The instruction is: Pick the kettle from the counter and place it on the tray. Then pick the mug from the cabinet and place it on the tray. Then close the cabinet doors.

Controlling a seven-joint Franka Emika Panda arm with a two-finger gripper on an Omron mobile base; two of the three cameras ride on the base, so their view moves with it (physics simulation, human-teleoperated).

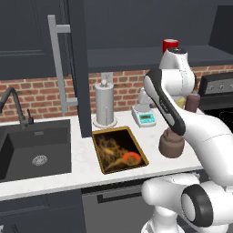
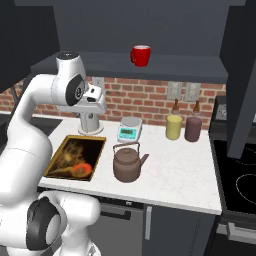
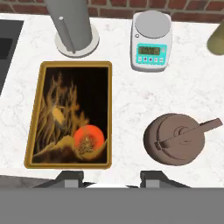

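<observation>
Brownish-grey and squat, the kettle (image 2: 129, 165) sits on the white counter (image 2: 172, 170) just right of the tray (image 2: 75, 158), not touching it, spout pointing away from the tray. Looks like a stiff metal pot to me, probably a bit hefty and slick on those round sides, so I'd go for the thin arched wire handle over the lid rather than the body.

The gripper (image 3: 110, 179) hangs well above the counter, looking straight down, roughly between tray and kettle. Its two fingertips stand apart with nothing between them.

Counting stuff: one kettle, one tray, and one red mug (image 2: 141, 55) up on the open cabinet (image 2: 150, 67) shelf, above and behind the kettle. Behind the tray there's one tall silver-white cylinder (image 1: 104, 104) and one small kitchen scale (image 3: 151, 41). Two bottles (image 2: 173, 125), one yellow, one dark, stand further right of the kettle, against the brick wall.
</observation>
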